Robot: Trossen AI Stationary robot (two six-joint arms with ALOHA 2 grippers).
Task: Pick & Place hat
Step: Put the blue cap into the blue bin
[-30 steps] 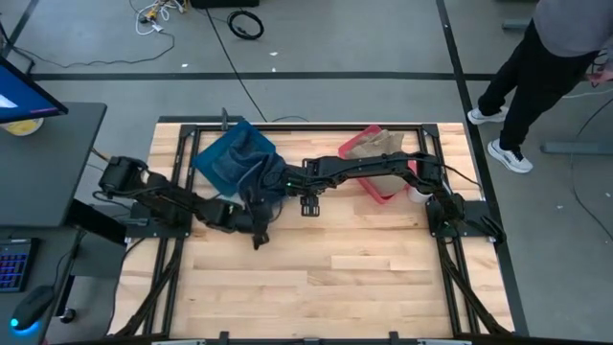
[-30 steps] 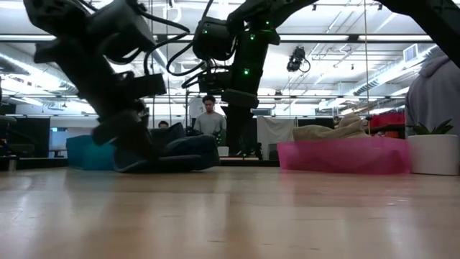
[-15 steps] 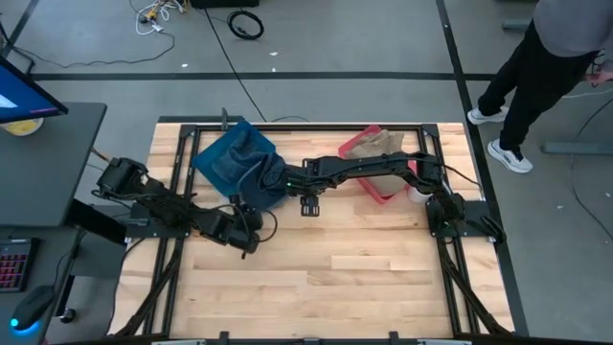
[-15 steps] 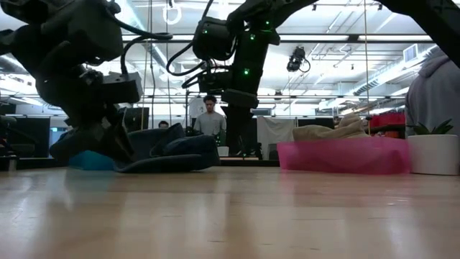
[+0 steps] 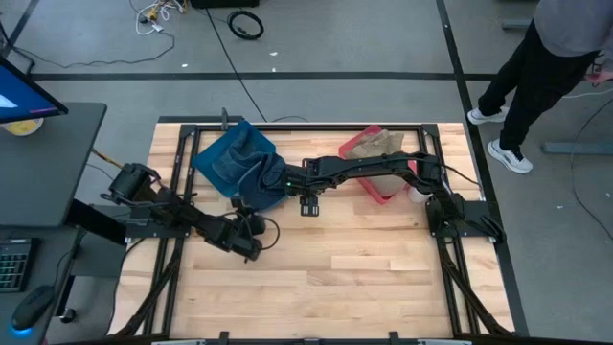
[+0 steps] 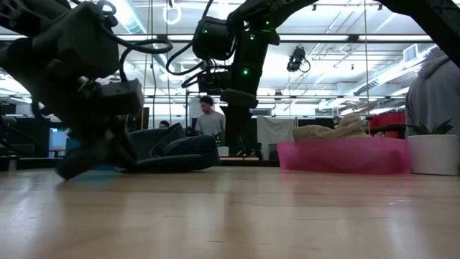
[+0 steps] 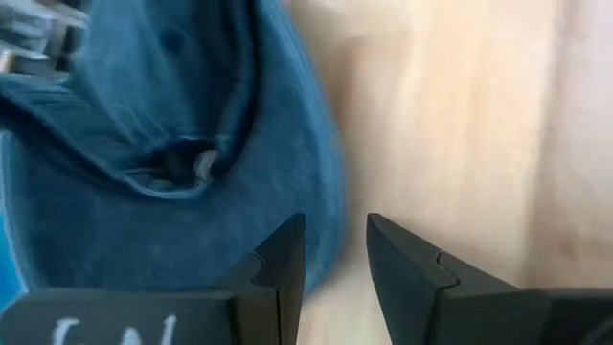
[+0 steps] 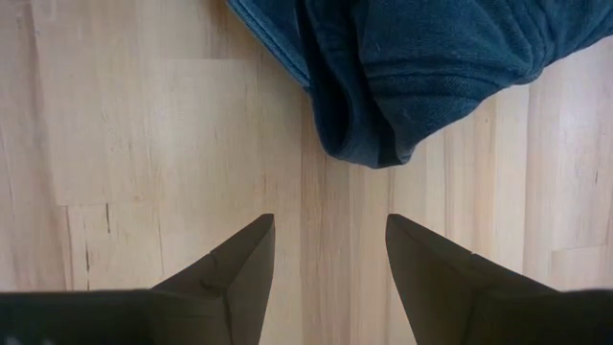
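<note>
A dark blue denim hat (image 5: 259, 189) lies at the table's far left, one side on a lighter blue bin (image 5: 222, 153) and its brim on the wood. My left gripper (image 5: 251, 244) hangs just near-side of it, open by a narrow gap. In the left wrist view the hat (image 7: 172, 144) fills the left half of the space beyond the fingers (image 7: 337, 235), its brim edge beside one fingertip. My right gripper (image 5: 308, 203) hovers right of the hat, open. In the right wrist view the hat (image 8: 431, 67) lies ahead of the fingertips (image 8: 329, 235), with bare wood between them.
A pink bin (image 5: 381, 190) holding a beige hat (image 5: 378, 144) sits at the far right, under my right arm, with a white pot (image 6: 431, 155) beside it. The table's near half is bare wood (image 5: 335, 278). A person (image 5: 546, 57) stands beyond the far right corner.
My left gripper has shifted a little beside the hat, moving fast enough to blur. The hat has stayed where it lay.
</note>
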